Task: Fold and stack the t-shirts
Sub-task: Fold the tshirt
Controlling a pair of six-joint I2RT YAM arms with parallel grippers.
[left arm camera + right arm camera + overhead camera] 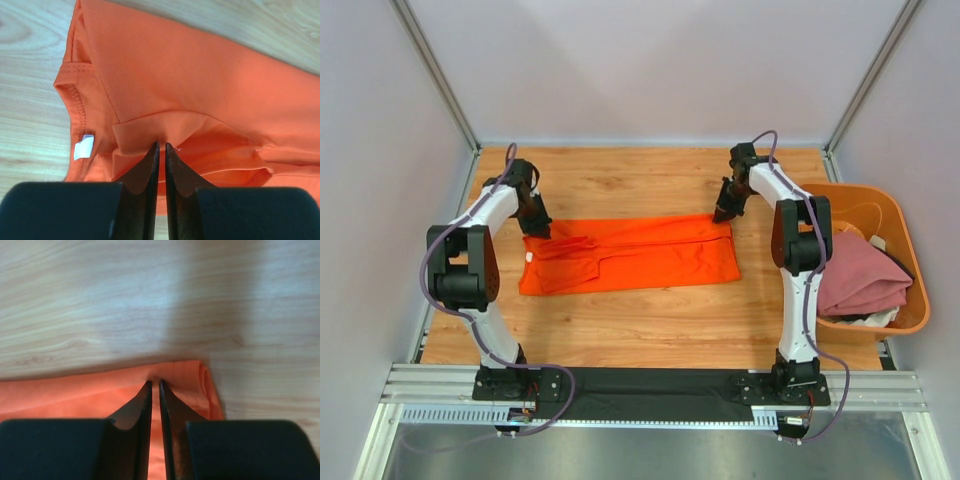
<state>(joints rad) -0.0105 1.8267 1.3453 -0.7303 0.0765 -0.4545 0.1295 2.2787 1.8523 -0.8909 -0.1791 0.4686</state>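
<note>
- The orange t-shirt (630, 255) lies flat on the bench (650, 320) as a long band running left to right. By the look of it, it is already doubled lengthwise.
- The left gripper (160, 146) is nipped together on a small ridge of cloth near the collar end. The right gripper (154, 383) is slightly open over the far edge at the hem corner.
- I'd have both rise level and at one pace, so the band doesn't twist.
- The left pinch looks shallow and may not hold every layer, so a slow lift would show any slip.
- Line up the edges before letting go.
- The pink t-shirt (860, 275) sits in the tub (860, 200) on the right.
</note>
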